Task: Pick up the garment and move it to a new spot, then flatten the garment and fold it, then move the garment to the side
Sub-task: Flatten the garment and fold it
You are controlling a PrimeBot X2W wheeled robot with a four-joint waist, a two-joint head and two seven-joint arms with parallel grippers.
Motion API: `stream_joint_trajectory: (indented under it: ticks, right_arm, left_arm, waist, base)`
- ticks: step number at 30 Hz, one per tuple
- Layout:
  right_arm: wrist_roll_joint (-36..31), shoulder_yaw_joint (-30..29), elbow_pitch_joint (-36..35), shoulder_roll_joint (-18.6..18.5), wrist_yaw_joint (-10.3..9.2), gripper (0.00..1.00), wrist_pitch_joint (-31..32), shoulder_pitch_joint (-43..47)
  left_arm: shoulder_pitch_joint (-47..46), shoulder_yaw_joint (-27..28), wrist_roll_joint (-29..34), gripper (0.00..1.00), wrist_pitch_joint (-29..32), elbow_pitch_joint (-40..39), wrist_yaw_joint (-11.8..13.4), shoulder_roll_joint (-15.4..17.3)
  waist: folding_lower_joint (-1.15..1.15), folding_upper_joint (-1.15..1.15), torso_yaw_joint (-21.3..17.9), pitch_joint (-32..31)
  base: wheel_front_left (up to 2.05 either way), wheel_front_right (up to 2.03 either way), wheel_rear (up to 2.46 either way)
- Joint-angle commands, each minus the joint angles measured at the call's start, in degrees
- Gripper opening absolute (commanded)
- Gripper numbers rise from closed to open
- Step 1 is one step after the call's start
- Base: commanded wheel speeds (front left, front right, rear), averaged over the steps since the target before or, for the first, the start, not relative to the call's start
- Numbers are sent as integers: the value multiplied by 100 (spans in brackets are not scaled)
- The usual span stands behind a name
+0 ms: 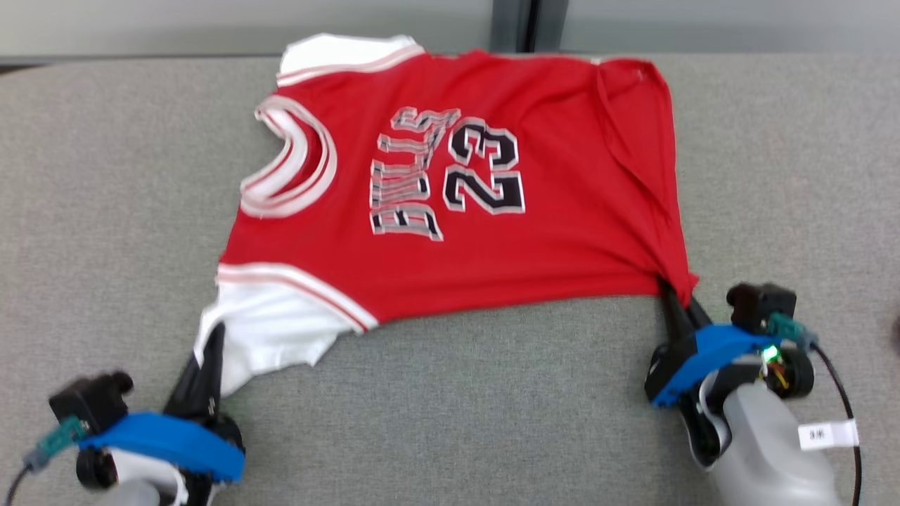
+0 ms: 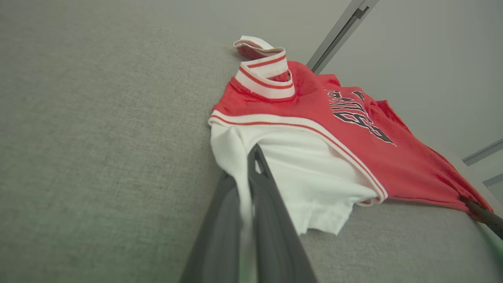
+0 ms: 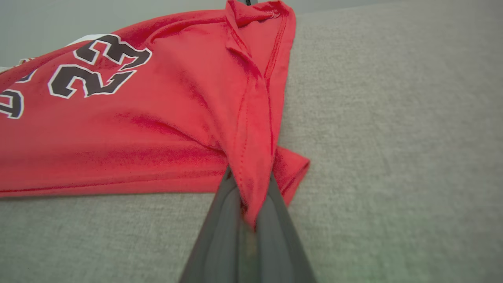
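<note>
The garment (image 1: 548,232) is soft red cloth, matt and finely knit, with stitched hems. Its collar and armhole bands are ribbed white cloth striped in red, and its lettering is a smooth, flat print. Under the garment, the bench (image 1: 492,407) has a coarse grey woven cover, matt and slightly fuzzy. At the garment's near corners, the left tool (image 1: 213,341) and right tool (image 1: 673,301) have dark, matt plastic fingers. Nearer than the garment's right corner, the blue bracket (image 1: 710,351) is smooth plastic and the pale forearm shell (image 1: 766,443) has a dull sheen.
</note>
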Motion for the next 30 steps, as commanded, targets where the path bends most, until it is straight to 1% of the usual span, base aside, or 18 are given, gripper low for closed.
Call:
stream_joint_trajectory:
  ticks: [1,8,15,22,26,30]
  right_arm:
    - [179,32,117,-80,-13,0,-17,366]
    - [620,-94,-65,-91,-20,0,-18,1410]
    - [842,-203,-52,-113,-21,0,-23,2199]
    - [1134,37,-248,-173,-21,0,-27,2578]
    - [1351,187,-471,-167,-16,0,-26,2572]
    - [1531,331,-684,-144,-13,0,-27,2377]
  left_arm:
    - [293,157,27,0,-29,135,19,-58]
    - [1196,463,280,0,-30,511,21,-479]
    - [1784,703,671,0,-30,818,22,-903]
    - [2034,900,917,0,-30,723,21,-1111]
    - [2024,900,1082,0,-29,373,20,-1137]
    - [1766,788,1181,0,-28,-87,19,-1074]
  waist:
    - [1,0,-52,-198]
    - [1,0,-84,-937]
    - [1,0,-17,-1679]
    - [1,0,-13,-1850]
    - [1,0,-39,-1822]
    - [1,0,-35,-1735]
  base:
    - [0,0,0]
    - [0,0,0]
    - [0,0,0]
    - [0,0,0]
    - [0,0,0]
    - [0,0,0]
